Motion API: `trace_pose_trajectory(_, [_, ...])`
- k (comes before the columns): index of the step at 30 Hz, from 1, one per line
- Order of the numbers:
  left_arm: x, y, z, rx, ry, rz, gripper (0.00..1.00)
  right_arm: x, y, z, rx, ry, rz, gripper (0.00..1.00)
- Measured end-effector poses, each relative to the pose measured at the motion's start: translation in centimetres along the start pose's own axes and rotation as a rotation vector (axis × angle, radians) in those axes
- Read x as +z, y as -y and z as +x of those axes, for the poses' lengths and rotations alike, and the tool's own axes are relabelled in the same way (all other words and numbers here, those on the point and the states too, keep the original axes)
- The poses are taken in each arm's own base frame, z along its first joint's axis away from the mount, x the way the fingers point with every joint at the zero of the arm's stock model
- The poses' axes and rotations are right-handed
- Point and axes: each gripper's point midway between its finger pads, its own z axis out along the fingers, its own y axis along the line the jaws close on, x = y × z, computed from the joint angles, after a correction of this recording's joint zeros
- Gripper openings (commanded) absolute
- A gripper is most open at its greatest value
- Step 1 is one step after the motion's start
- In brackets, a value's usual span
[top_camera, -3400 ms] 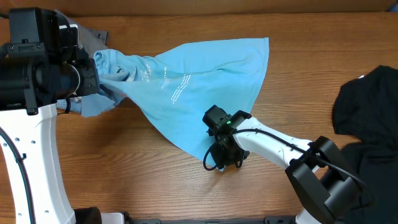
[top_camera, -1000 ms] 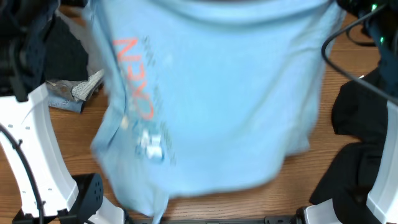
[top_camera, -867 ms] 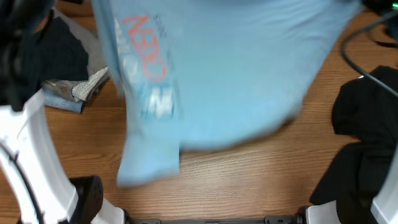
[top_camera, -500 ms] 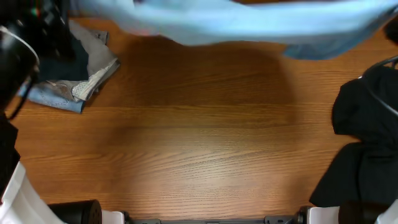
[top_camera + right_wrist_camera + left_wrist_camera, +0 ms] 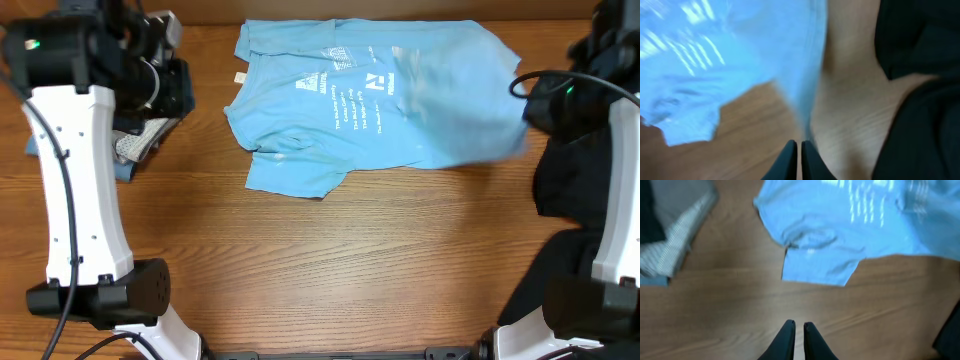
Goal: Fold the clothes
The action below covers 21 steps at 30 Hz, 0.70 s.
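**Overhead.** The light blue T-shirt [image 5: 400, 100] lies spread on the worktop [image 5: 330, 260] at its far edge, white print up. Its right side is blurred. Half a second ago it was a blurred band in the air along the upper edge; it is now down. The black T-shirt [image 5: 580, 190] is heaped at the right, cut off by the frame and partly behind the right arm [image 5: 620, 210]. Whether the two shirts touch cannot be told. A pile of folded garments [image 5: 135, 145] at the left is mostly hidden by the left arm [image 5: 75, 180]. Both tools can be made out here.

**Left wrist.** The left tool [image 5: 798, 325] has its fingers all but together with nothing between them. It hangs over bare wood, apart from the shirt. The pile shows at the upper left, cut off.

**Right wrist.** This view is heavily blurred. The right tool [image 5: 799, 145] has its fingers close together. A strip of blue fabric runs down to the tips; whether it is pinched cannot be told. Black cloth fills the right side.
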Motion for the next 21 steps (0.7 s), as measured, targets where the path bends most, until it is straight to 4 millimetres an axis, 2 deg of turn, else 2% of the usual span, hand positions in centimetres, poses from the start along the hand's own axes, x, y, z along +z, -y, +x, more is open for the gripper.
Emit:
trace_pose_trajectory(2, [1.0,0.3,0.6,0.021,-0.039,-0.003,0.26,1.8,0.4,0.7,0.003,-0.051,0.018,0.54])
trace_pose_trajectory(3, [1.4,0.5,0.9,0.032,-0.053,-0.004,0.28,2.5,0.6,0.9,0.0,-0.065,0.024,0.61])
trace_pose_trajectory(7, [4.6,2.9,1.6,0.146,-0.105,-0.013,0.36,4.0,1.1,0.1,0.016,-0.045,0.04,0.73])
trace_pose_trajectory(10, [8.0,4.9,2.3,0.232,-0.137,-0.041,0.41,4.0,1.6,-1.6,0.053,0.021,0.044,0.75])
trace_pose_trajectory(13, [11.3,5.8,3.6,0.265,-0.175,-0.052,0.43,3.9,2.3,-2.1,0.08,0.035,0.049,0.76])
trace_pose_trajectory(15, [13.7,5.5,4.6,0.258,-0.204,-0.06,0.45,3.9,2.6,-2.1,0.089,0.036,0.052,0.76])
trace_pose_trajectory(18, [17.3,4.7,5.0,0.242,-0.187,-0.055,0.53,3.9,2.6,-2.2,0.089,0.039,0.052,0.76])
trace_pose_trajectory(21, [20.4,4.1,5.7,0.231,-0.166,-0.039,0.56,3.9,2.5,-2.4,0.088,0.048,0.049,0.76])
